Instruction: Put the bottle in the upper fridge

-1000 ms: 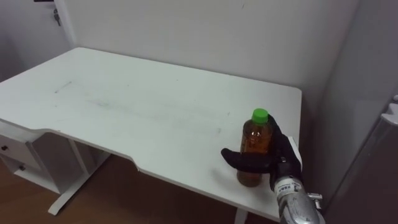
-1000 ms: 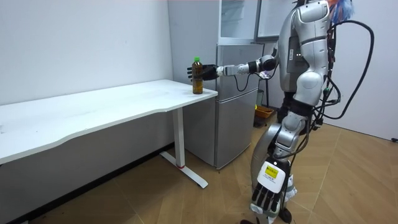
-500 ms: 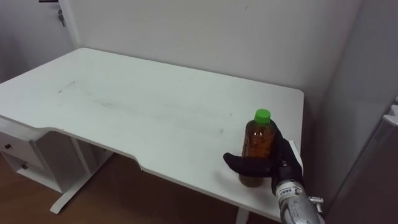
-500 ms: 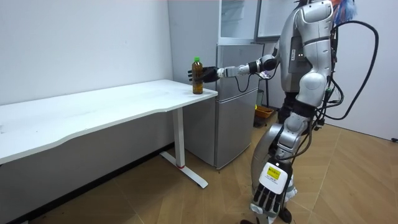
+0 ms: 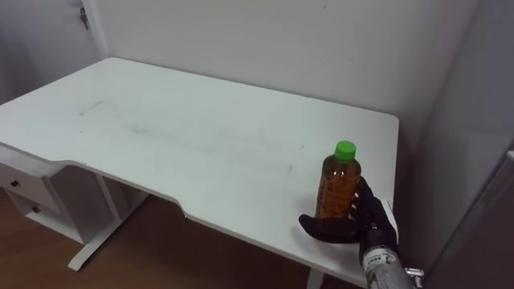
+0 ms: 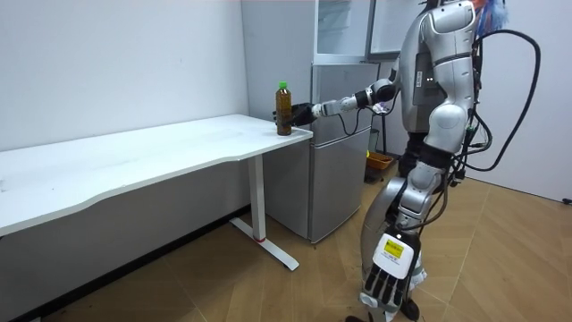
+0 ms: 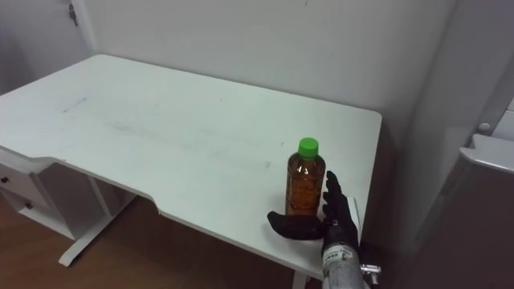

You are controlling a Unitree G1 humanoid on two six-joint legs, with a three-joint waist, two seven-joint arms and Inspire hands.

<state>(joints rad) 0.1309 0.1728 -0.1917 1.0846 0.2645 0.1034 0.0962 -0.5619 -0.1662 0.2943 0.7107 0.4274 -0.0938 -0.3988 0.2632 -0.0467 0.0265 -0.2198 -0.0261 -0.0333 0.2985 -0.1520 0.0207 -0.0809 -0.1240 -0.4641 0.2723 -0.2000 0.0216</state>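
The fridge (image 6: 338, 152) beside the bench (image 5: 201, 136) awaits. The bottle (image 5: 340, 186) stands on the bench corner. My right hand (image 5: 347, 231) cups its base, fingers straight, unclenched. My left hand (image 6: 386, 288) hangs loose. Grasping, lifting and stowing are all left to do.

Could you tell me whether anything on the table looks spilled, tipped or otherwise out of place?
Nothing stands out. The amber plastic bottle with a green cap stands upright near the white table's right front corner, no spill around it. The right hand cups its base; the left hand hangs idle.
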